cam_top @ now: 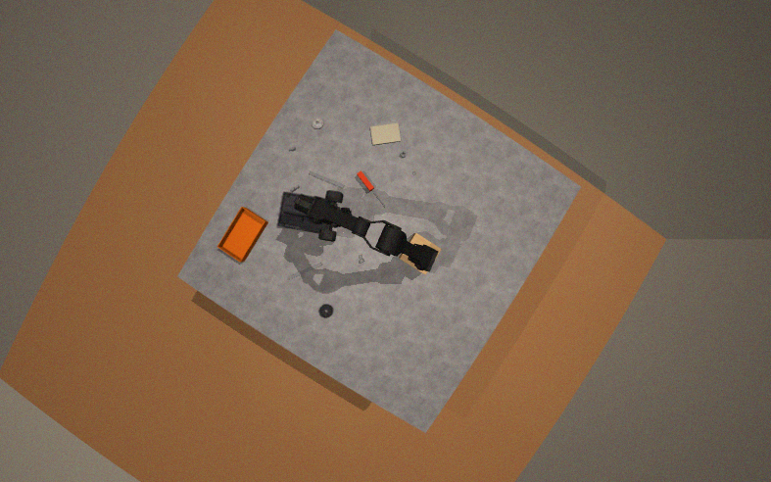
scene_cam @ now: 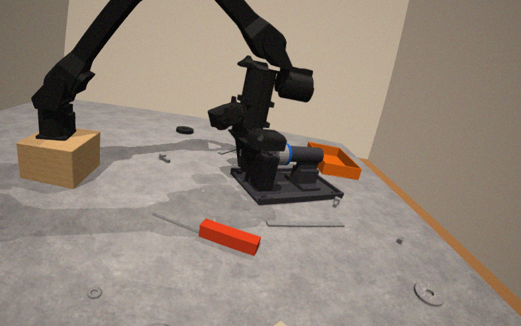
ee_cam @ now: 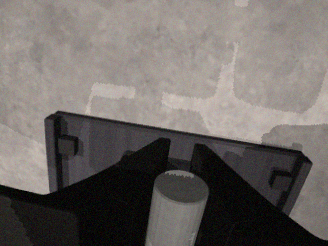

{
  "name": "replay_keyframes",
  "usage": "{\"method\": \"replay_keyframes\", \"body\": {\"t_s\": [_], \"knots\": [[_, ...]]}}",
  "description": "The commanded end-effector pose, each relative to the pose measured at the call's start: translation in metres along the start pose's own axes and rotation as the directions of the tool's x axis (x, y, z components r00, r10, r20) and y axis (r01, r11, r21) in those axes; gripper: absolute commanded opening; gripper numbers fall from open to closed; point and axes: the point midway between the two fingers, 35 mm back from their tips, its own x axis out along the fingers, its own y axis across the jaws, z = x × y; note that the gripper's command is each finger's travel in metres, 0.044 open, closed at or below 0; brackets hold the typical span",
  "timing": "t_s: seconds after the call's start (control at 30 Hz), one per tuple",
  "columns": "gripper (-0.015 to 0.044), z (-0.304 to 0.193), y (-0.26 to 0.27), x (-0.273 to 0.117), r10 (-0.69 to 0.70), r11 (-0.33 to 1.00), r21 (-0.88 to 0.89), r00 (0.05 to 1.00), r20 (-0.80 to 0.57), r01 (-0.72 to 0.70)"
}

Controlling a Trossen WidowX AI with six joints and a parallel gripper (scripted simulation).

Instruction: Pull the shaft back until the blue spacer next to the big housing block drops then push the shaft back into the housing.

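The dark base plate carries the housing at its far end and a support block at the arm's end. A blue spacer sits upright against the housing. Pale spacers stand beside it, partly hidden by a finger. The shaft shows as a light cylinder in the wrist view; in the exterior view the gripper hides its free end. My gripper points down at the support block's outer side and is shut on the shaft, one finger on each side.
An orange tray stands beyond the housing. A red-handled screwdriver and a grey bar lie beside the plate. A black ring lies on the other side. The arm stands on a wooden block.
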Motion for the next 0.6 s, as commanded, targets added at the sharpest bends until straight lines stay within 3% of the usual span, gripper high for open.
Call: {"method": "replay_keyframes", "body": {"t_s": [0.0, 0.57], "knots": [[0.0, 0.0, 0.0, 0.0, 0.001, 1.0, 0.0, 1.0, 0.0, -0.001], [0.0, 0.011, 0.0, 0.0, 0.003, 1.0, 0.002, 1.0, 0.001, -0.003]]}}
